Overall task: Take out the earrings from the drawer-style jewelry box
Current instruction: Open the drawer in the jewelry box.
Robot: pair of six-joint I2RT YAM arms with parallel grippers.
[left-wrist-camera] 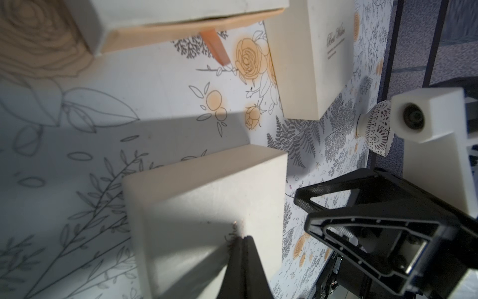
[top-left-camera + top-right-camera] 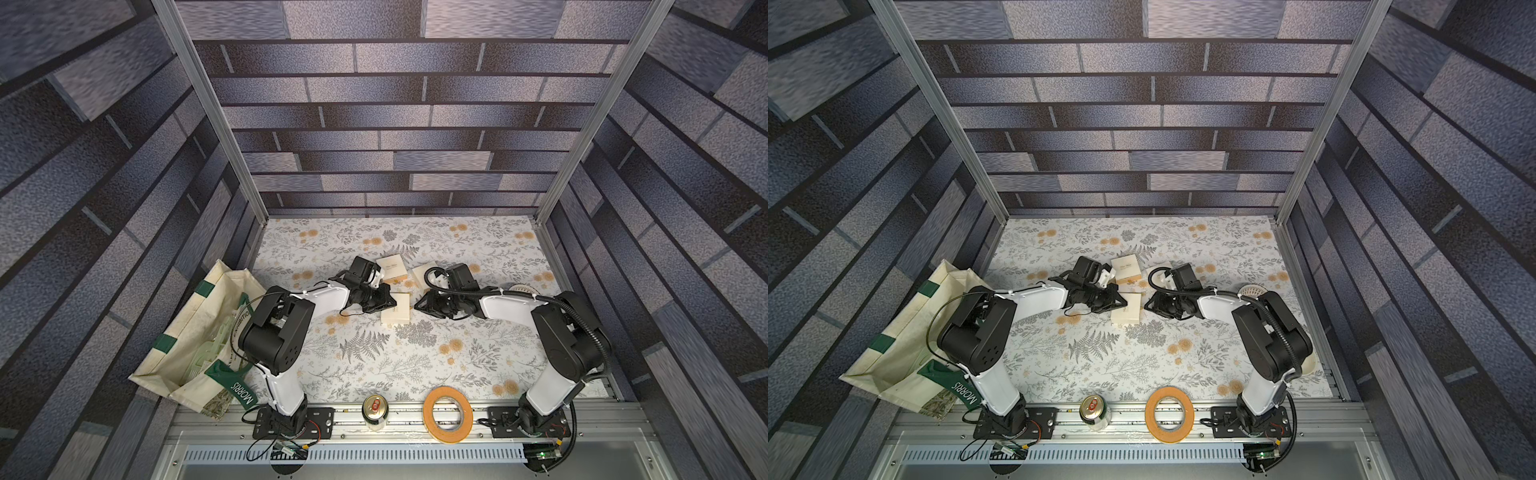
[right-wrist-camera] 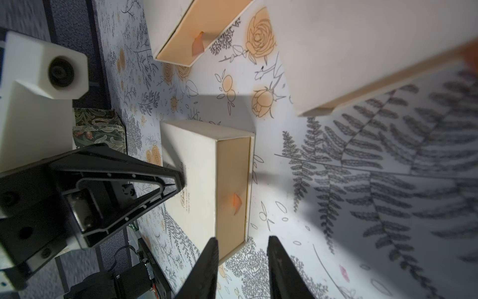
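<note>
on the floral worktop, left claw pressed together, tip resting on a cream jewelry box, right claw spread at its drawer end

Three walls printed with long grey-blue bricks close in the cell: a back wall and two side walls. Two aluminium posts run down to the far corners of the table. Its white cover bears grey ferns and orange flowers. A metal rail edges the near side, with a slotted duct below it. The light throws soft shadows on the cover.
</note>
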